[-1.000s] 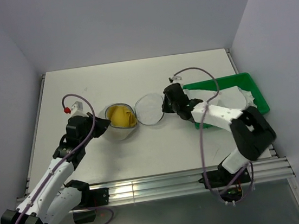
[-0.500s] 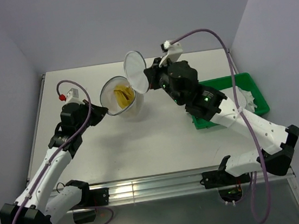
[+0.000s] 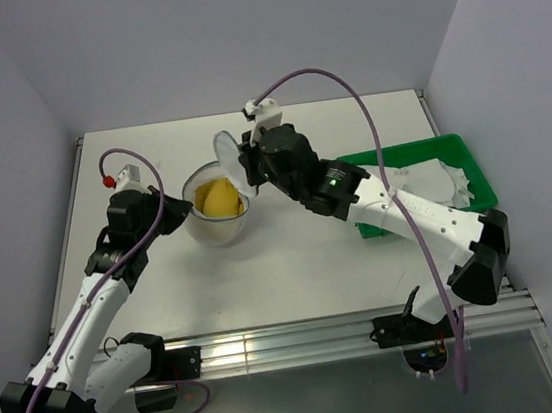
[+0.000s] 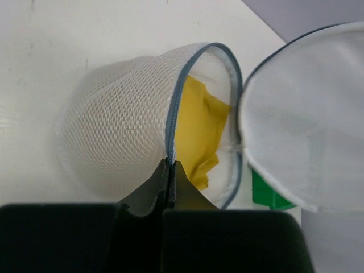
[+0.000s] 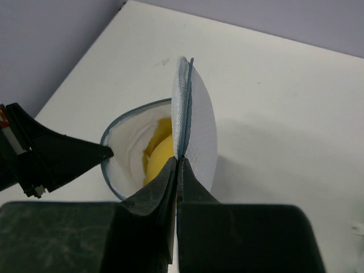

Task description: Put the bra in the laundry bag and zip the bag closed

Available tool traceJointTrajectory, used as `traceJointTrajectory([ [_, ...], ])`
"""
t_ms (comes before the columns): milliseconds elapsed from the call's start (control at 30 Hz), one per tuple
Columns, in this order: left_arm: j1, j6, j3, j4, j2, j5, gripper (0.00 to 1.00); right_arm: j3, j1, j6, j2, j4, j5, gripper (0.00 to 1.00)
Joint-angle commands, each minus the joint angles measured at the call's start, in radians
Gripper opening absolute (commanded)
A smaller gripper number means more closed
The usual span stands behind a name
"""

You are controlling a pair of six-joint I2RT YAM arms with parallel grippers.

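Observation:
The white mesh laundry bag [image 3: 216, 226] [image 4: 116, 136] stands open on the table with the yellow bra [image 3: 218, 199] [image 4: 196, 133] [image 5: 156, 159] inside it. My left gripper [image 3: 182, 203] [image 4: 170, 165] is shut on the bag's blue-grey rim at its left side. The round lid [image 3: 229, 160] [image 5: 199, 131] [image 4: 301, 119] is held up on edge above the bag's far right side. My right gripper [image 3: 247, 170] [image 5: 178, 159] is shut on the lid's zipper edge.
A green tray [image 3: 472, 157] holding white cloth sits at the right of the table, behind my right arm; a corner of the tray [image 4: 267, 193] shows in the left wrist view. The table's left edge [image 3: 68, 222] lies beyond my left arm.
My right gripper lifted the lid off the table, swung it up and leftward, and now holds it above the bag's far right side. The bag, tilted half a second ago, now stands upright. Left grip unchanged.

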Motion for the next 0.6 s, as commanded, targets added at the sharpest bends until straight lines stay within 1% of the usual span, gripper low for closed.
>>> traceJointTrajectory([
  [0, 0.062, 0.038, 0.058, 0.025, -0.017, -0.055, 0.00, 0.150, 0.001, 0.024, 0.128, 0.006, -0.097, 0.00],
  [33, 0.084, 0.035, 0.055, 0.022, -0.009, -0.048, 0.00, 0.214, 0.001, 0.030, 0.159, 0.001, -0.104, 0.00],
  [100, 0.132, 0.036, 0.062, 0.013, 0.005, 0.001, 0.00, 0.218, 0.001, 0.046, 0.185, 0.040, -0.143, 0.00],
  [133, 0.161, 0.039, 0.065, -0.006, 0.002, 0.027, 0.00, 0.215, 0.001, 0.067, 0.187, 0.063, -0.193, 0.00],
  [167, 0.223, 0.042, 0.068, -0.013, -0.004, 0.040, 0.00, 0.217, 0.001, 0.076, 0.189, 0.098, -0.219, 0.00],
  [200, 0.256, 0.048, 0.067, -0.018, -0.013, 0.052, 0.00, 0.220, 0.001, 0.084, 0.190, 0.109, -0.238, 0.00],
  [233, 0.293, 0.068, 0.068, -0.024, -0.030, 0.066, 0.00, 0.233, 0.002, 0.101, 0.210, 0.096, -0.252, 0.00],
  [267, 0.363, 0.077, 0.067, -0.038, -0.032, 0.064, 0.00, 0.258, 0.001, 0.113, 0.224, 0.088, -0.262, 0.00],
  [300, 0.386, 0.097, 0.067, -0.053, -0.034, 0.052, 0.00, 0.255, 0.001, 0.133, 0.233, 0.090, -0.275, 0.00],
  [333, 0.394, 0.099, 0.064, -0.070, -0.027, 0.000, 0.00, 0.243, -0.001, 0.183, 0.251, 0.117, -0.302, 0.00],
  [367, 0.405, 0.097, 0.053, -0.067, -0.021, -0.006, 0.00, 0.208, 0.001, 0.211, 0.261, 0.134, -0.316, 0.00],
  [433, 0.435, 0.090, 0.023, -0.057, -0.001, 0.026, 0.00, 0.157, 0.002, 0.277, 0.282, 0.180, -0.324, 0.00],
  [467, 0.477, 0.087, 0.013, -0.049, 0.008, 0.071, 0.00, 0.134, 0.002, 0.289, 0.293, 0.198, -0.316, 0.00],
  [500, 0.492, 0.091, 0.004, -0.049, 0.020, 0.090, 0.00, 0.134, -0.001, 0.299, 0.317, 0.192, -0.306, 0.00],
  [533, 0.501, 0.094, 0.004, -0.047, 0.023, 0.095, 0.00, 0.132, -0.002, 0.308, 0.327, 0.186, -0.292, 0.00],
  [567, 0.505, 0.097, 0.006, -0.055, 0.026, 0.090, 0.03, 0.122, -0.002, 0.311, 0.336, 0.194, -0.276, 0.00],
])
